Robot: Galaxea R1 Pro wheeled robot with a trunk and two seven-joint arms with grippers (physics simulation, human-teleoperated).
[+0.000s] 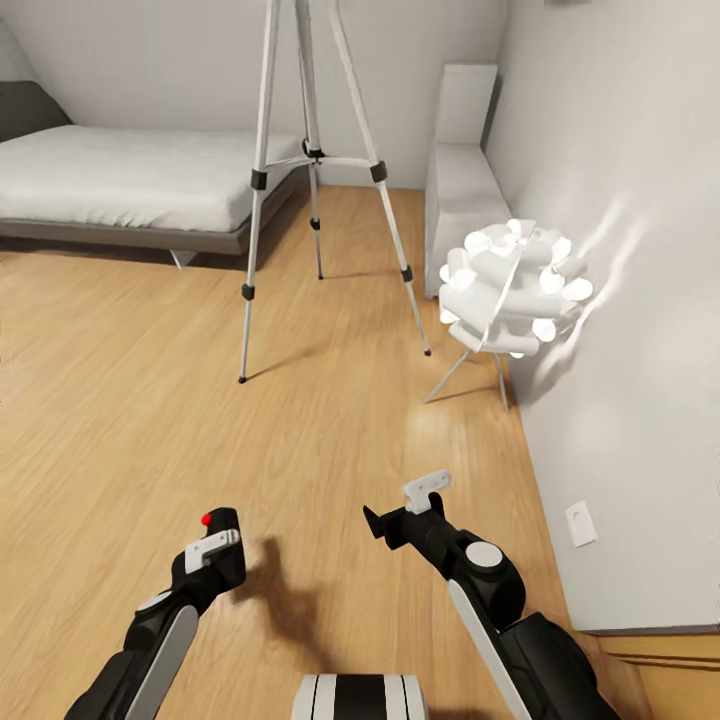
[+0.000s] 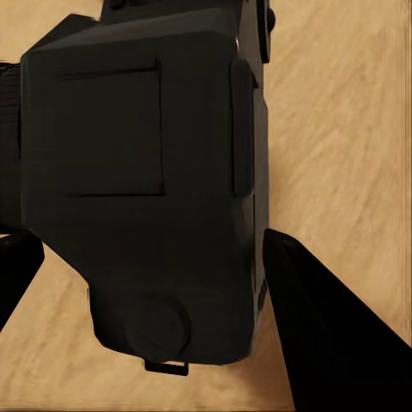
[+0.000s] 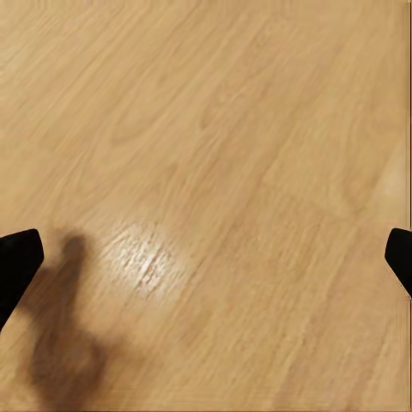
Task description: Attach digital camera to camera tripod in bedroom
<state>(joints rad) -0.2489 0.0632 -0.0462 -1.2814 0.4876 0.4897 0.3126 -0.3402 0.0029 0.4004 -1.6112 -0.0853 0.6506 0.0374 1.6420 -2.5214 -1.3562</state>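
- I have the digital camera (image 1: 221,521) held in my left gripper (image 1: 215,548), low over the wood floor (image 1: 120,400) in front of the base; its red dot shows on top in the head view.
- In the left wrist view the camera's black body (image 2: 146,189) sits between the two dark fingers (image 2: 326,335), which close on its sides, so the left fingers are holding it.
- My right gripper (image 1: 405,510) hangs over bare floor with nothing in it; in the right wrist view the two fingertips (image 3: 15,257) sit at opposite edges of the picture, so those fingers are spread wide.
- The camera tripod (image 1: 315,180) stands ahead on the floor, its silver legs spread between the bed's (image 1: 130,180) near corner and the lit white lamp (image 1: 515,290) by the right wall. Its head is cut off by the top of the head view.
- I judge the step in hand to be carrying the camera over: it is grasped but well apart from the tripod.
- Next I would need to roll closer, tilt the view up to find the tripod's head, then raise the left arm and set the camera's underside onto the mount.
- The leg nearest the lamp is one to steer clear of.
- I can read no brand, label or writing on the camera, tripod or anything else.
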